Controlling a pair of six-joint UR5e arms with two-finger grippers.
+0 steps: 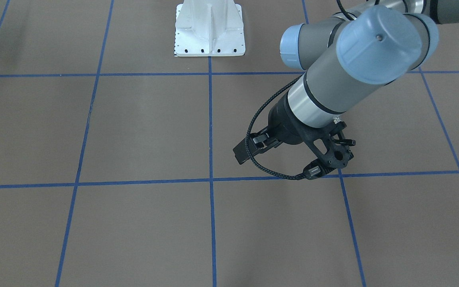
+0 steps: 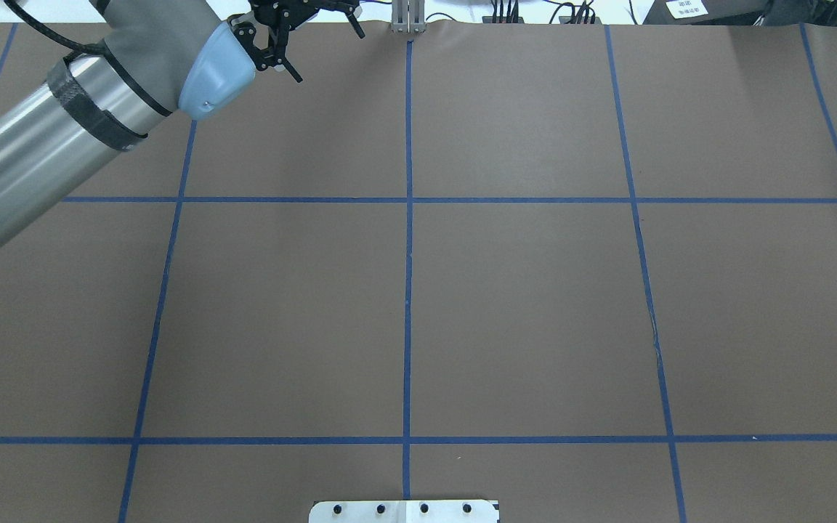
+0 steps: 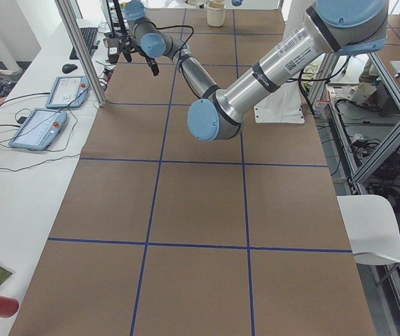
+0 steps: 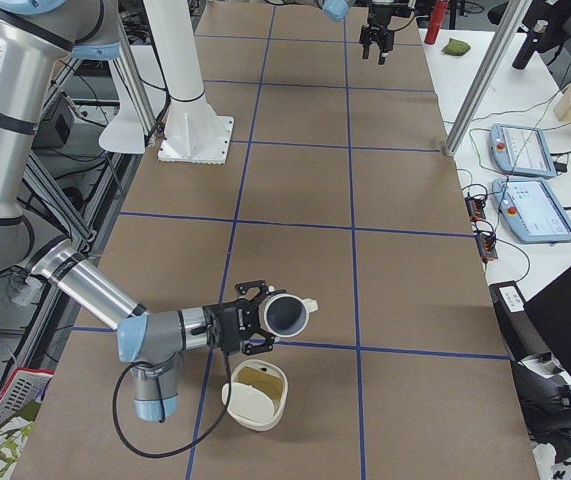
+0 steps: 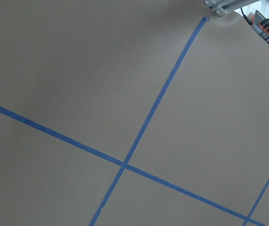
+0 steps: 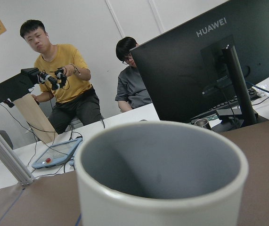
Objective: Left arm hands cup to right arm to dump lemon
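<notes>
The right gripper [image 4: 261, 318] has the small white mug with the grey inside [image 4: 287, 315] at its fingers, tipped over on its side. I cannot tell how tight the grip is. The little yellow-green lemon does not show. The mug looks empty as far in as the wrist camera sees. The round cream bowl [image 4: 248, 412] close by has something yellowish in it, too small to tell. If the lemon is inside the mug, it could miss the bowl and roll across the brown table [image 4: 295, 190]. A weak grip could drop the mug. Far away, the left gripper [image 2: 324, 51] is wide apart and holds nothing.
</notes>
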